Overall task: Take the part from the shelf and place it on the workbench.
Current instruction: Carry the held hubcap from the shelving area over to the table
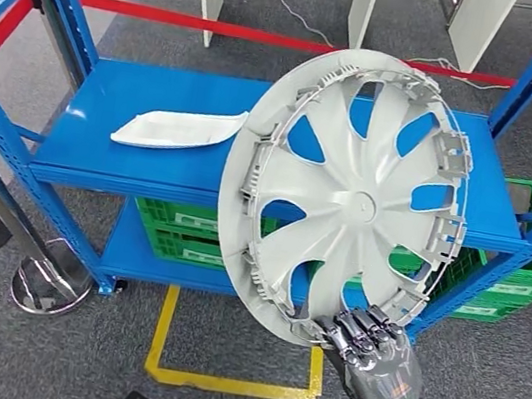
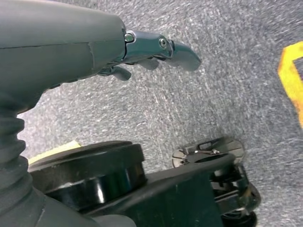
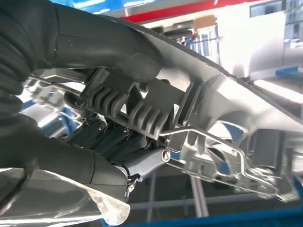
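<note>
Gripping the hubcap [image 1: 347,197] rim, right hand [image 1: 368,352] before green crates [image 1: 189,233]

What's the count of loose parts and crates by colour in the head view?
White/grey parts: 2, the wheel cover held by the right hand and the flat trim piece on the shelf.
Green crates: at least 4 visible.
Total: at least 6

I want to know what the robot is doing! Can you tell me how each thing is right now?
wheel cover: lifted off the shelf, tilted, held by its lower rim.
right hand: gripping the wheel cover's rim.
left hand: hanging over the grey floor, holding nothing.
white curved part: lying flat on the blue shelf.
green crates: sitting on the lower shelf and on the floor beside the rack.
</note>
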You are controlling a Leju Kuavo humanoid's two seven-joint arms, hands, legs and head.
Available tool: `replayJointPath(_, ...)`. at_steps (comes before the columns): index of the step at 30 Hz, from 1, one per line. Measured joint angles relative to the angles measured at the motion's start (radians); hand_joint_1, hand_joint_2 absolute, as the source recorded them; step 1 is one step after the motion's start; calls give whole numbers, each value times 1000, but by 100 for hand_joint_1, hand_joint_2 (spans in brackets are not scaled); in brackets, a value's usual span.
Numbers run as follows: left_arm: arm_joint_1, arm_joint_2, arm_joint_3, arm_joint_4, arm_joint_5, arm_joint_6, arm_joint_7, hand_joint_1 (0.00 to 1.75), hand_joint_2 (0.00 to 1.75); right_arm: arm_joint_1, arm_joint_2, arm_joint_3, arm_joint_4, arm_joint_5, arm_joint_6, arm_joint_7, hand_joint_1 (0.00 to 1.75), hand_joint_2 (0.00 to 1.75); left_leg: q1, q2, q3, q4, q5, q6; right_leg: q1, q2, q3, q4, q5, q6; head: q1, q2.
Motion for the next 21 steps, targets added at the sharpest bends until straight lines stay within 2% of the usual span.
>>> replayJointPath(1,0,0,-2,0,1,-1,0,0,175,-1,1,0,0,-2,0,-1,175,175,0,1,-2,1,8,-5,2,0,7,-16,-4,-5,0,0)
replayJointPath(2,0,0,-3,0,2,-2,0,0,175,-1,1,0,0,-5,0,-2,175,175,2,1,-5,1,14,-11,2,-1,-3,-15,2,-12,1,0)
replayJointPath(3,1,0,-4,0,4,-4,0,0,175,-1,2,0,0,-7,0,-3,175,175,3,-1,-10,7,3,-17,1,-3,-10,-15,11,-21,1,0)
replayJointPath(4,1,1,-5,1,7,-5,0,0,175,-1,3,0,0,-10,0,-5,175,175,5,-2,-17,27,-26,-24,0,-4,-20,-15,22,-29,-1,0)
replayJointPath(5,2,1,-5,1,9,-7,-1,0,175,-2,5,0,0,-13,0,-9,175,175,8,-3,-28,67,-73,-31,-1,-6,-30,-16,34,-35,-3,0)
replayJointPath(7,2,2,-5,1,12,-13,-2,0,175,-1,8,0,-1,-19,0,-16,175,175,13,-4,-51,195,-176,-44,0,-6,-53,-12,58,-41,-6,0)
replayJointPath(8,2,2,-6,1,13,-15,-2,0,175,-1,9,-1,0,-21,0,-18,175,175,15,-4,-57,254,-201,-47,1,-6,-66,-8,69,-40,-7,0)
replayJointPath(9,2,2,-6,1,15,-15,-2,0,175,-1,10,-1,0,-24,0,-19,175,175,17,-4,-50,286,-202,-49,1,-6,-83,-3,78,-40,-7,0)
replayJointPath(10,2,2,-6,1,16,-16,-2,0,175,0,11,-1,0,-28,0,-20,175,175,18,-4,-28,283,-184,-48,1,-6,-100,4,86,-39,-7,0)
replayJointPath(11,1,2,-6,1,18,-15,-2,0,175,0,12,-1,-1,-34,0,-23,175,175,18,-5,10,241,-158,-45,2,-5,-116,11,92,-37,-7,0)
replayJointPath(12,1,2,-6,1,19,-15,-2,0,175,1,13,-1,-1,-41,0,-28,175,175,17,-6,59,174,-141,-40,2,-4,-129,17,99,-35,-7,0)
replayJointPath(13,0,2,-7,1,22,-15,-3,0,175,3,15,-1,-2,-48,0,-32,175,175,16,-8,110,98,-137,-34,3,-3,-139,22,105,-32,-7,0)
replayJointPath(14,-1,2,-7,1,26,-15,-3,0,175,5,17,-1,-2,-53,0,-35,175,175,15,-10,147,37,-140,-28,4,-3,-146,23,112,-27,-6,0)
replayJointPath(15,-2,1,-7,1,30,-14,-4,0,175,7,18,-2,-3,-56,0,-37,175,175,12,-12,167,-2,-147,-24,4,-3,-151,23,121,-22,-6,0)
replayJointPath(17,-1,1,-7,1,38,-15,-5,0,175,15,21,-2,-6,-63,0,-39,175,175,9,-11,165,-24,-140,-14,2,-3,-157,19,138,-8,-6,0)
replayJointPath(18,0,1,-8,1,39,-16,-5,0,175,20,22,-2,-8,-71,0,-43,175,175,9,-9,156,-29,-128,-7,0,-2,-163,22,134,-2,-7,0)
replayJointPath(19,0,1,-8,1,40,-15,-4,0,175,25,22,-2,-10,-81,0,-49,175,175,10,-7,146,-33,-115,1,-1,0,-173,36,112,2,-6,0)
replayJointPath(20,0,1,-10,1,39,-14,-2,0,175,30,23,-2,-12,-93,0,-54,175,175,12,-5,132,-37,-102,7,-1,1,-188,69,72,6,-4,0)
replayJointPath(21,0,1,-11,1,38,-12,1,0,175,34,24,-1,-12,-105,0,-57,175,175,12,-4,117,-37,-90,12,-2,1,-206,122,18,8,-3,0)
